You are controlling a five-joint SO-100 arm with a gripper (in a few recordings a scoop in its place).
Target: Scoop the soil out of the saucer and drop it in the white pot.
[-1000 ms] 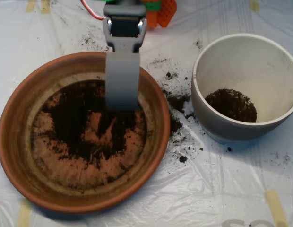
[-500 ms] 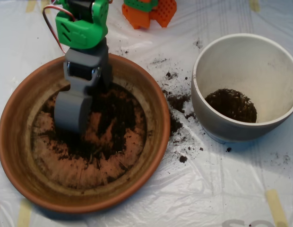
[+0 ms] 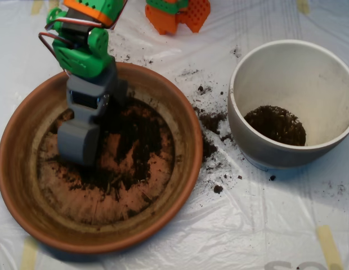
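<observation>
Since half a second ago the arm has slid a little further left and down in the overhead view, so the grey gripper point(image 3: 77, 143) now sits slightly nearer the left side of the saucer point(image 3: 19, 169), with its tip down among the soil point(image 3: 132, 140). A second ago it hung over the dish's upper middle, pointing straight down the picture; now it is angled down and to the left. From above, the rounded grey back of one shell of the scoop shows, with part of the other behind it to the right, so its two shells are spread.

The terracotta saucer lies on the left of the tabletop point(image 3: 259, 225), which is covered in clear plastic sheeting. Dark soil spreads across the middle of its floor in a thin, patchy layer, with orange-brown and pale-stained floor bare between the patches and along the lower part. The gripper's lower end touches or is pressed into the left edge of this patch.

The white pot point(image 3: 332, 140) stands to the right, well apart from the gripper and just beside the saucer's right rim. A dark clump of earth point(image 3: 274, 125) rests on its bottom. Loose spilled crumbs point(image 3: 211, 121) lie scattered on the sheeting between the saucer and the pot. The green arm segment point(image 3: 81, 53) rises from the gripper toward the upper left, and an orange part point(image 3: 180, 12) sits at the top edge.
</observation>
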